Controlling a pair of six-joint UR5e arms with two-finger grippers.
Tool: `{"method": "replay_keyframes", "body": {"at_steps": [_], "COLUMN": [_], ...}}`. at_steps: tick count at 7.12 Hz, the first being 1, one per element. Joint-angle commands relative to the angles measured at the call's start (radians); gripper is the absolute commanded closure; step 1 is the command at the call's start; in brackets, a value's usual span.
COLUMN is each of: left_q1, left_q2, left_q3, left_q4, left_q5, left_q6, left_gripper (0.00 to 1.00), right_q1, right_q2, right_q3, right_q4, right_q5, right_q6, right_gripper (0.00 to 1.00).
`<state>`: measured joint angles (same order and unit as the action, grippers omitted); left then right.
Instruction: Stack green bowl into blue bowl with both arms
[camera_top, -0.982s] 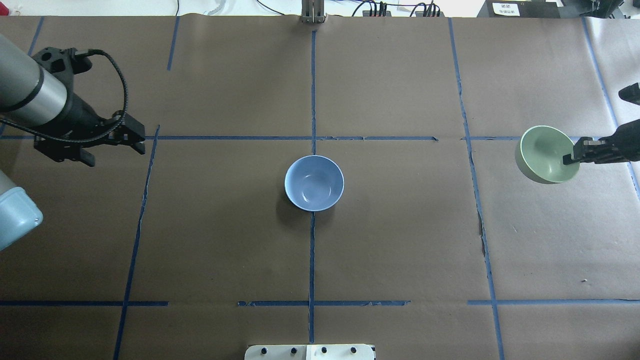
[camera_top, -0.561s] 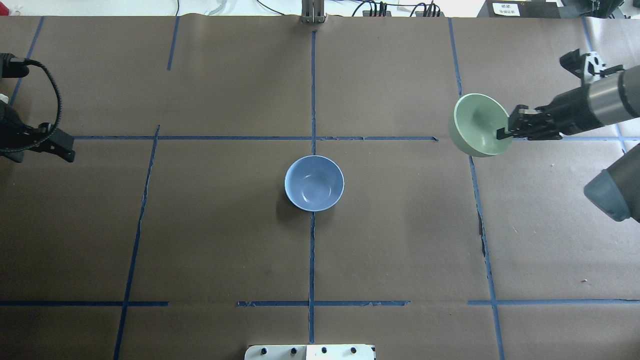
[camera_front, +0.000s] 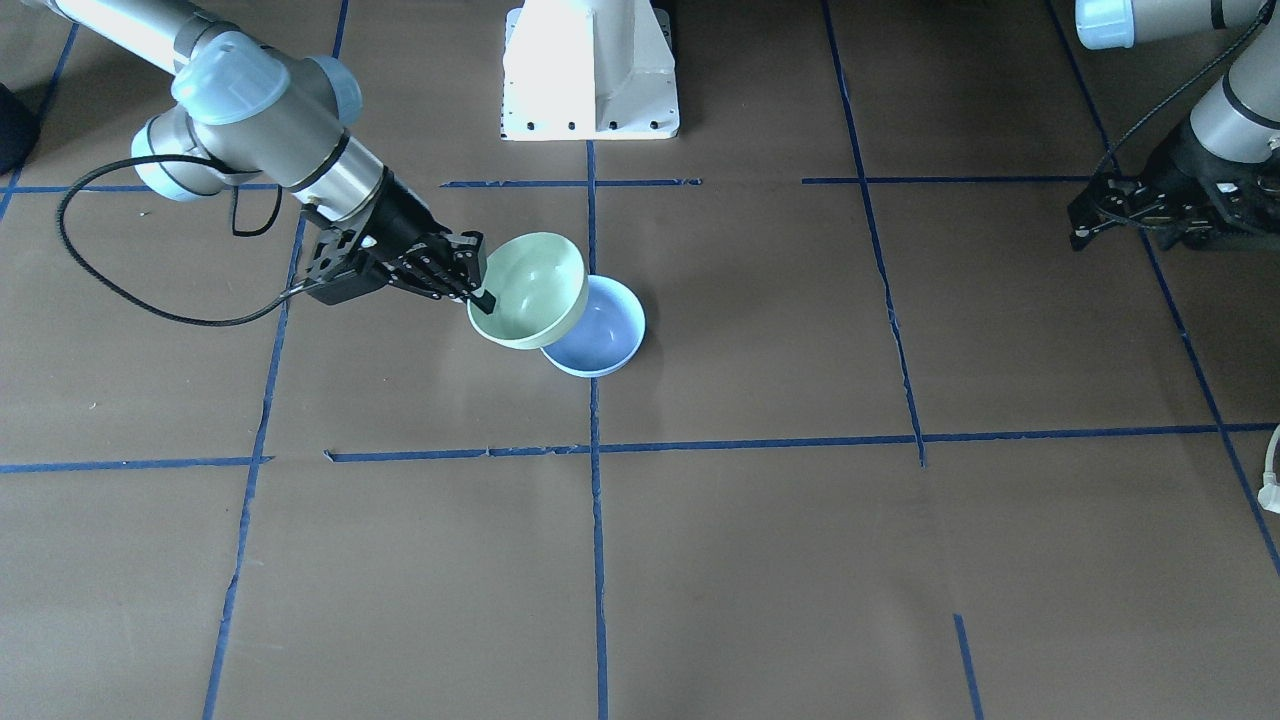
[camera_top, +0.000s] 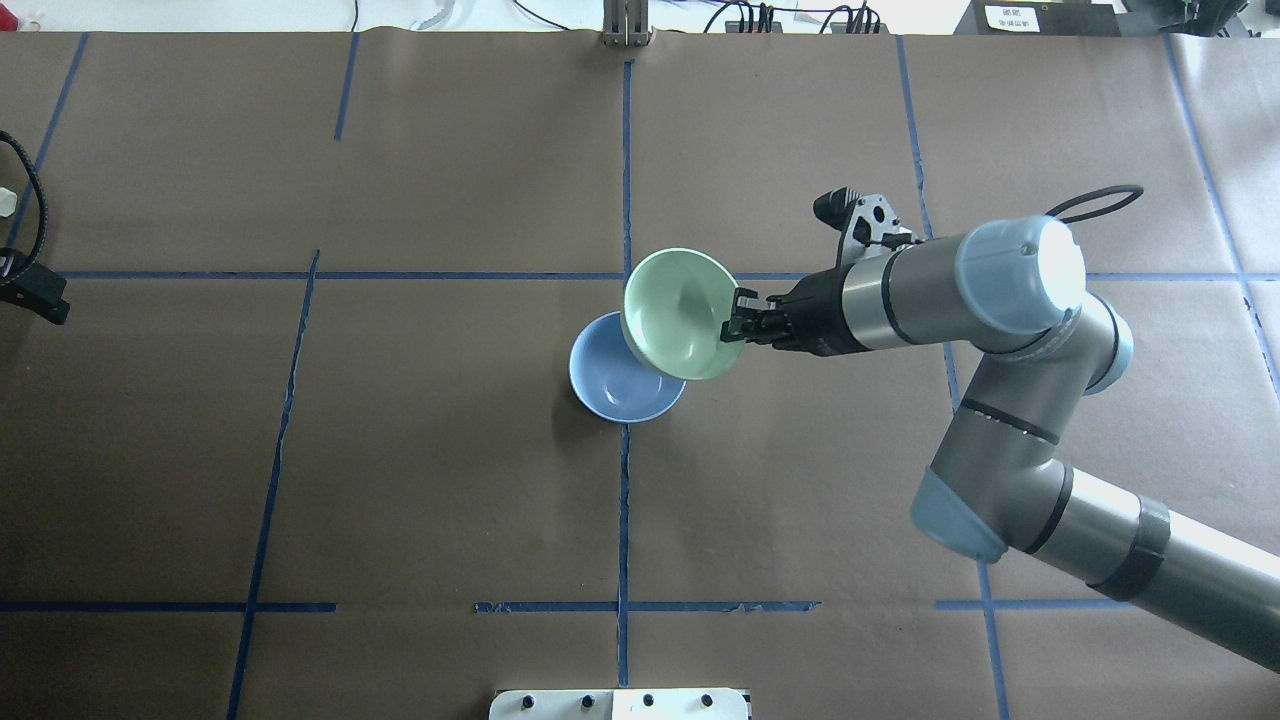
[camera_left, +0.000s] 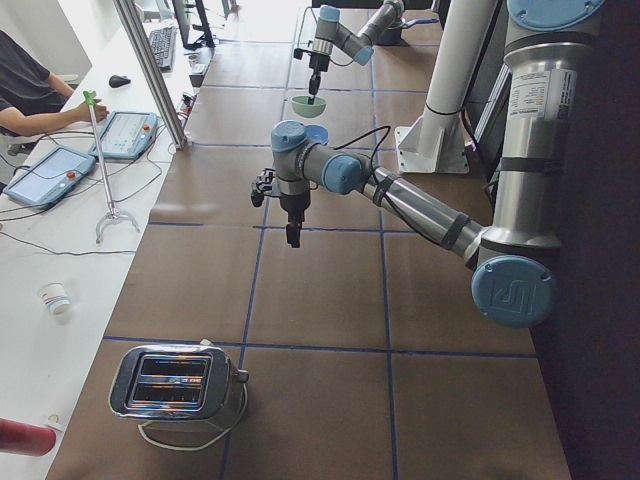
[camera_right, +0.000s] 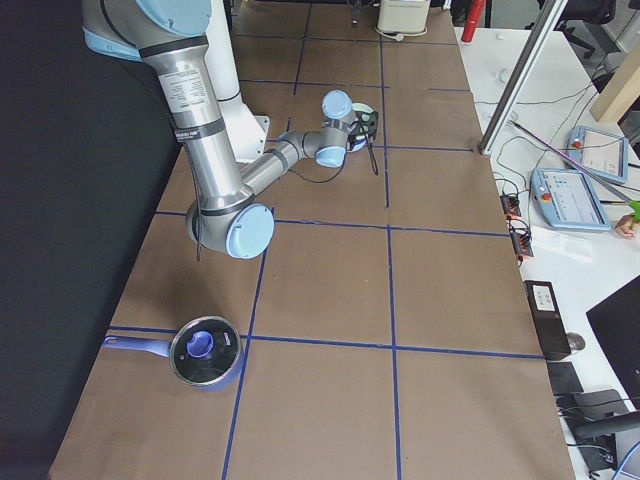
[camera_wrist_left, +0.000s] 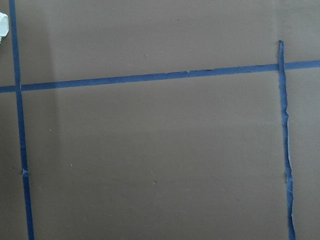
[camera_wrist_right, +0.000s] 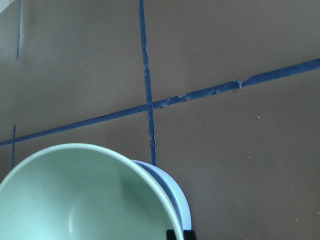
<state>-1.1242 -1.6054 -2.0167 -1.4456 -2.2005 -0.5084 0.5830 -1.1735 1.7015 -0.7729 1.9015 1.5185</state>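
Note:
The pale green bowl (camera_top: 676, 312) hangs tilted in the air, its near edge overlapping the blue bowl (camera_top: 610, 388) in the overhead view. The blue bowl stands upright on the table at its middle. My right gripper (camera_top: 735, 328) is shut on the green bowl's right rim. In the front view the green bowl (camera_front: 530, 288) hangs over the blue bowl (camera_front: 606, 336) and the right gripper (camera_front: 482, 297) pinches its rim. The right wrist view shows the green bowl (camera_wrist_right: 85, 195) over the blue rim (camera_wrist_right: 176, 192). My left gripper (camera_front: 1085, 232) is far off at the table's left edge, empty; its jaws do not show clearly.
The brown paper table has a blue tape grid. The white pedestal base (camera_front: 590, 70) stands at the robot's side. A toaster (camera_left: 175, 385) sits at the table's left end and a lidded pot (camera_right: 205, 350) at its right end. An operator sits beside the table.
My right arm has carried the green bowl leftward from the table's right edge to above the blue bowl. My left arm has drawn back almost out of the overhead view.

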Motion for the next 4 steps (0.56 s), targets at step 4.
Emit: {"method": "replay_keyframes", "body": {"at_steps": [4], "left_q1": [-0.003], "left_q2": [0.001], "left_q3": [0.016], "left_q4": [-0.001], "left_q5": [-0.001], "left_q6": [0.001], "left_gripper": [0.00], "right_q1": [-0.060], "right_q2": [0.123], "right_q3": [-0.126], "right_q4": [-0.002], "right_q5": [-0.098], "right_q6": [0.006], "right_gripper": [0.78]}}
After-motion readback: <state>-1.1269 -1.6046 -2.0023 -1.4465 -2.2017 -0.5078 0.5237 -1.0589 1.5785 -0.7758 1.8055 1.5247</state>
